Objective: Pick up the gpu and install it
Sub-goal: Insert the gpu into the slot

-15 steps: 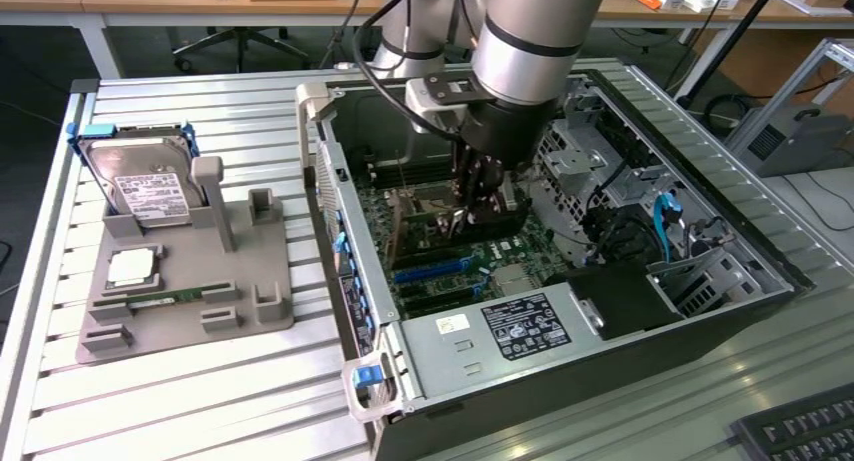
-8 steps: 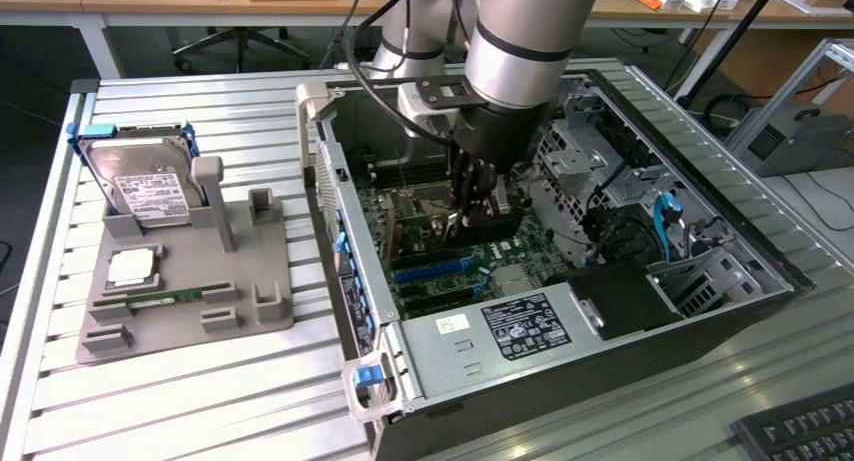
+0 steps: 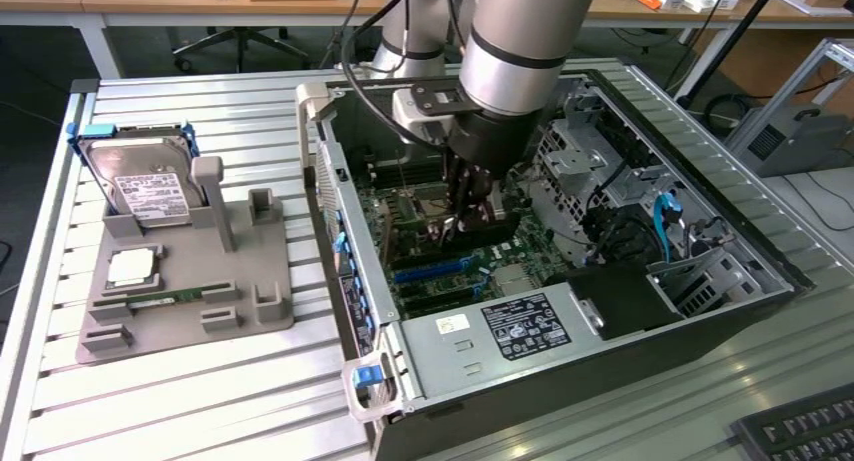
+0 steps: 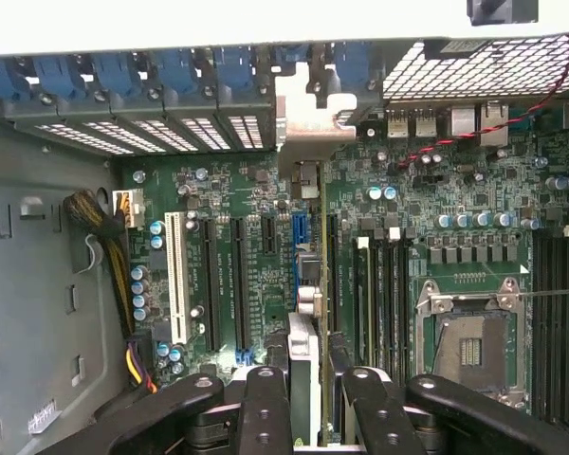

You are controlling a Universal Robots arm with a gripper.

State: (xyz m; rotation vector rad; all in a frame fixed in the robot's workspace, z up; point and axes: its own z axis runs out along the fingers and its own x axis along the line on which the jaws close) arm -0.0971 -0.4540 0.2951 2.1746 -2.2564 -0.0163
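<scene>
In the exterior view, the silver-and-black robot arm reaches down into the open black computer tower case (image 3: 747, 311), which lies on its side on the slatted metal table (image 3: 200, 401). Its dark gripper (image 3: 470, 216) hangs low over the green motherboard (image 3: 441, 281), and between its fingers a thin dark card, the gpu (image 3: 475, 209), stands on edge, pointing down toward the slots. To the exterior view's left, a grey moulded parts holder (image 3: 187, 281) carries a silver hard drive with a white label (image 3: 150, 193) and a narrow green memory stick (image 3: 167, 298).

In the wrist view, the black fingers (image 4: 266, 408) pinch the gpu (image 4: 305, 379) from both flat sides, partly closed on its thin body. The card runs straight away from the gripper, its long axis parallel to the black expansion slots (image 4: 239, 284), with its silver metal bracket (image 4: 308, 128) at the far end against the case's rear openings. It sits directly beneath the gripper, lined up over a slot between the blue connector (image 4: 300, 232) and the neighbouring black slot; whether it is fully seated I cannot tell.
</scene>
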